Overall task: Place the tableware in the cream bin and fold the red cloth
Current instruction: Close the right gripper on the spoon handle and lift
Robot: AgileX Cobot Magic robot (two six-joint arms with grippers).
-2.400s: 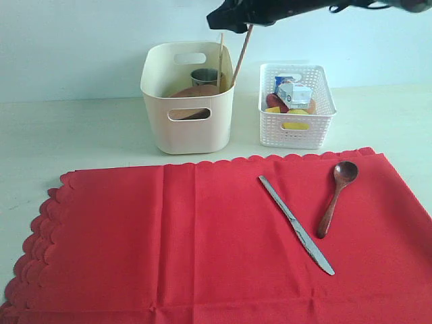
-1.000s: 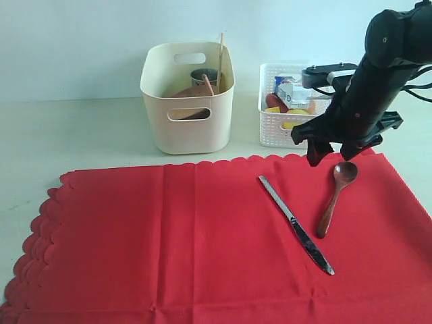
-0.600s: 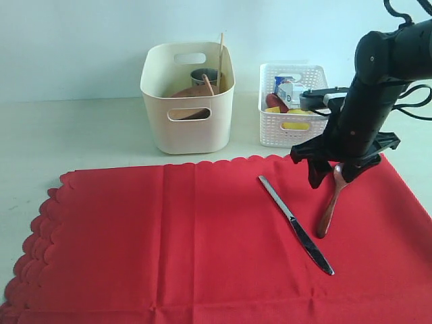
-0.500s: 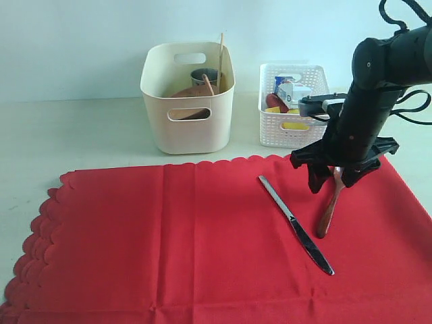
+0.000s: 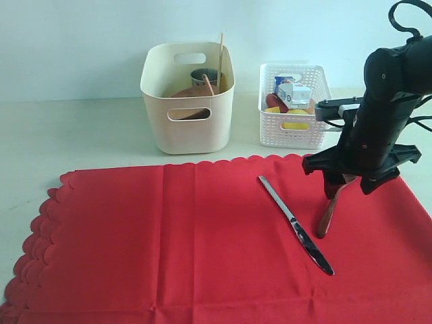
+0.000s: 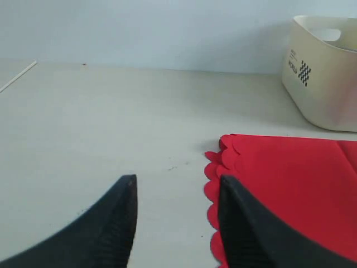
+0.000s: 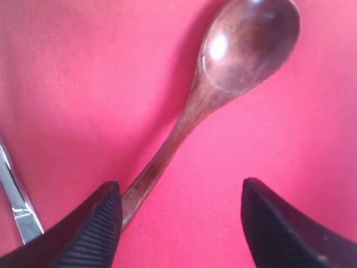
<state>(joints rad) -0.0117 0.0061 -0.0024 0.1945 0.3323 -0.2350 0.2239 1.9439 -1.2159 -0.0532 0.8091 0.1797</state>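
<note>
right hand low over the dark wooden spoon, fingers spread wide, nothing gripped.
spoon and silver knife lie apart on the red cloth, right of centre; cream bin at upper centre on the counter holds chopsticks, steel cup and brown plate. left hand is parted and empty by the cloth's scalloped edge.

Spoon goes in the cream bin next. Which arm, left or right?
Right. The right fingers hang open above the dark wooden spoon; the left fingers sit at the scalloped edge of the red cloth, spoon outside that wrist's view.
</note>
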